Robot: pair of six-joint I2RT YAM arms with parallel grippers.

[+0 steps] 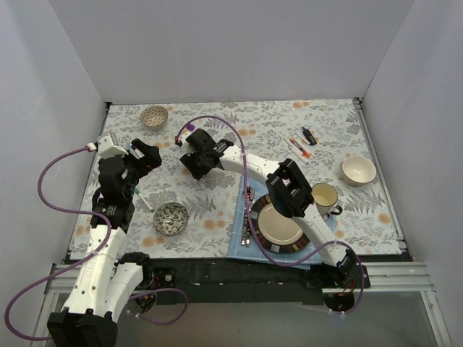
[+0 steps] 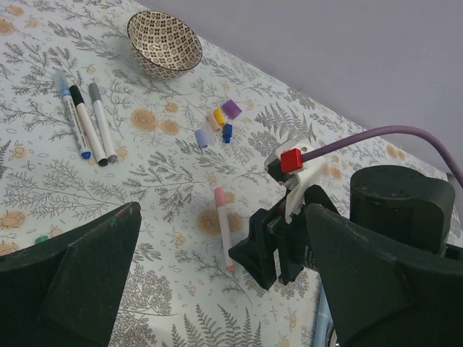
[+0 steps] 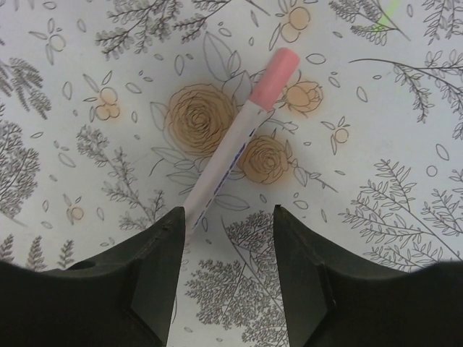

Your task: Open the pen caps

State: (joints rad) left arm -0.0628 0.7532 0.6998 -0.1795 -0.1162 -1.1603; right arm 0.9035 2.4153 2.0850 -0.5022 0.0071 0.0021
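A white pen [image 3: 233,150] with a pink cap [image 3: 277,75] lies on the floral cloth; it also shows in the left wrist view [image 2: 223,230]. My right gripper [image 3: 228,217] is about half open just above it, jaws closing, and the pen's lower end passes behind the left finger [image 3: 155,267]. In the top view the right gripper [image 1: 194,168] hides the pen. My left gripper [image 2: 221,217] is open and empty, held above the cloth to the left [image 1: 148,155]. Several loose caps [image 2: 218,121] lie near a patterned bowl [image 2: 165,43]. Three pens [image 2: 88,124] lie side by side at the left.
More pens [image 1: 298,147] and a dark purple marker [image 1: 309,135] lie at the back right. A patterned bowl [image 1: 171,217], a plate [image 1: 278,225] on a blue cloth, a mug [image 1: 324,198] and a cream bowl [image 1: 358,170] stand in front and to the right.
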